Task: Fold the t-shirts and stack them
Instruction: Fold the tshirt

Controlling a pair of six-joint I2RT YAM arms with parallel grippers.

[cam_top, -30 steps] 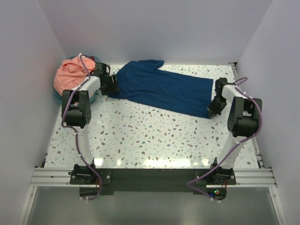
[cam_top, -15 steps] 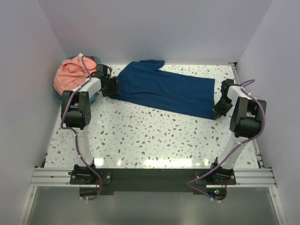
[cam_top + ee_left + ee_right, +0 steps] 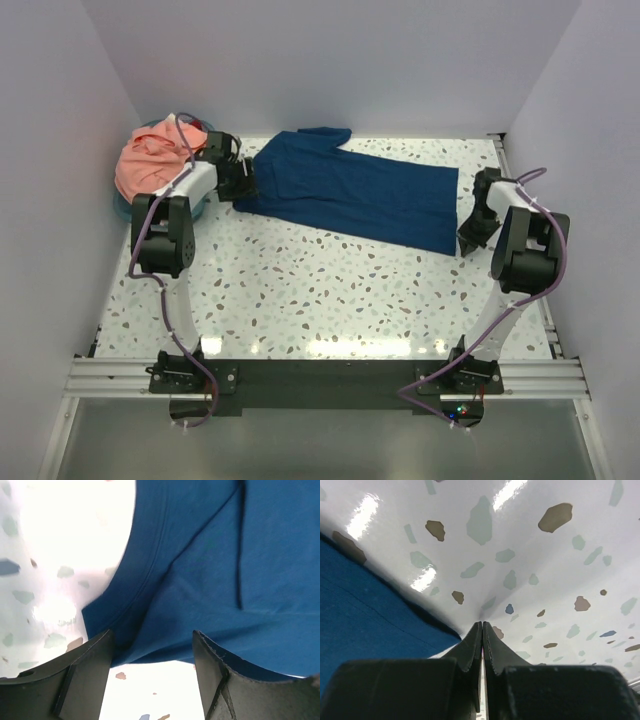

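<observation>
The round teal basket (image 3: 121, 207) stands behind the left gripper (image 3: 243, 184), on the side of it away from the navy shirt (image 3: 350, 195). The pink shirt (image 3: 150, 160) is heaped in the basket in a loose mound that rises above the rim.

The navy shirt lies spread flat on the speckled table (image 3: 330, 290) between the two grippers, one sleeve pointing to the back wall. In the left wrist view the left gripper (image 3: 152, 645) has its jaws set wide, and the shirt's hemmed edge lies right in front of the gap and partly inside it, with nothing clamped. In the right wrist view the right gripper (image 3: 482, 626) has its jaws pressed tight together, tips down at the table. The shirt's near corner ends just to the left of them, and I see no cloth caught between them.

Compared with a second ago, the left gripper has risen a little. The right gripper has slid outward from over the shirt's corner to the bare table just beside it (image 3: 468, 243). The basket and the pink shirt look unchanged.
</observation>
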